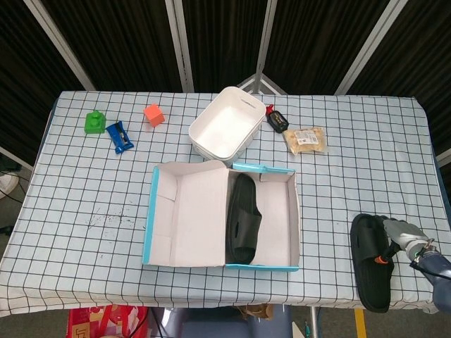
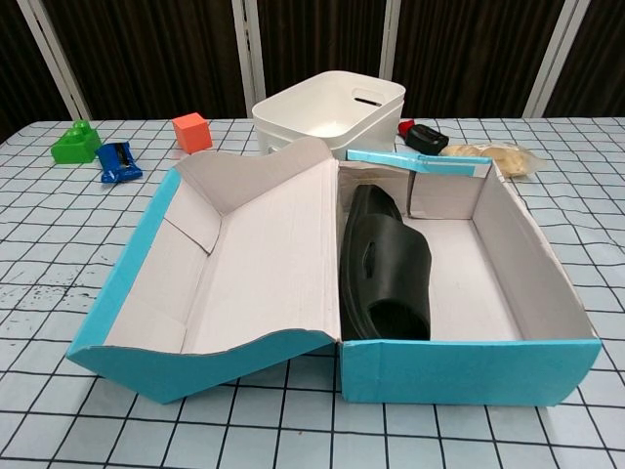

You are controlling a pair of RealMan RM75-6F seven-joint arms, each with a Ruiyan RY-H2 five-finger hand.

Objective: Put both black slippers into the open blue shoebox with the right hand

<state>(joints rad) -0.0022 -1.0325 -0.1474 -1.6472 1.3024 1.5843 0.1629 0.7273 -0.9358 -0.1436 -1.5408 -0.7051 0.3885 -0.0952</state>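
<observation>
One slipper [image 1: 371,262] under right hand [image 1: 399,232], touching

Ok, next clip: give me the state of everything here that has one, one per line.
blue shoebox: open, lid folded out flat to the left.
slipper in box: inside, lying along the left wall.
second slipper: on the table, right of the box.
right hand: at the second slipper's right edge, fingers on it; a full grip cannot be told.
white bin: upright, nothing visible inside.
left hand: not in view.
</observation>
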